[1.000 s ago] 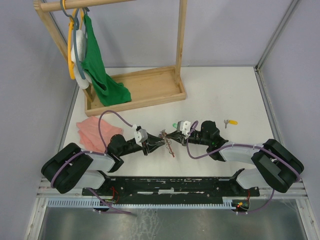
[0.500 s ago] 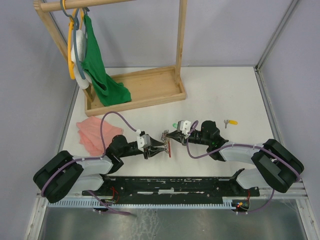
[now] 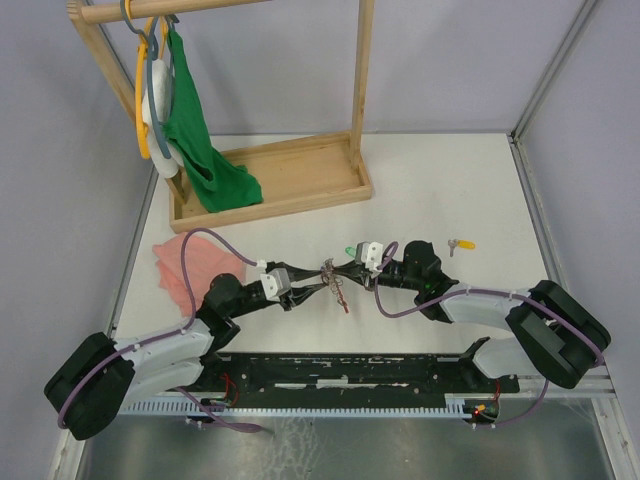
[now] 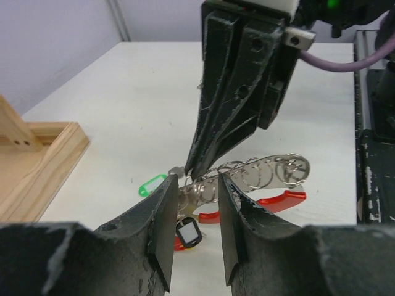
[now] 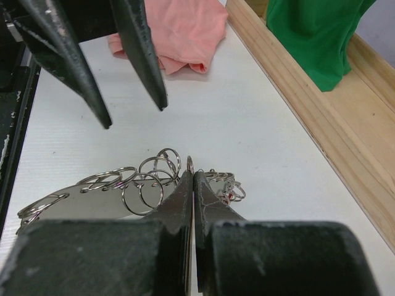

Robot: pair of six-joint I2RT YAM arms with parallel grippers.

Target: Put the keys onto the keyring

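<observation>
The keyring is a bunch of silver rings with red and black tags, held low over the table centre. My right gripper is shut on one thin ring of it. My left gripper is open, and its fingers stand either side of the rings from the other side. The green-tagged key lies on the table just behind the right gripper; its tag also shows in the left wrist view. The yellow-tagged key lies alone further right.
A wooden rack with a tray base stands at the back left, with a green cloth and hangers on it. A pink cloth lies left of the left arm. Its edge shows beyond the left fingers.
My left gripper has opened wider around the rings, and it has risen a little as its elbow swung toward the near left. The right gripper has stayed shut on the ring in the same place.
</observation>
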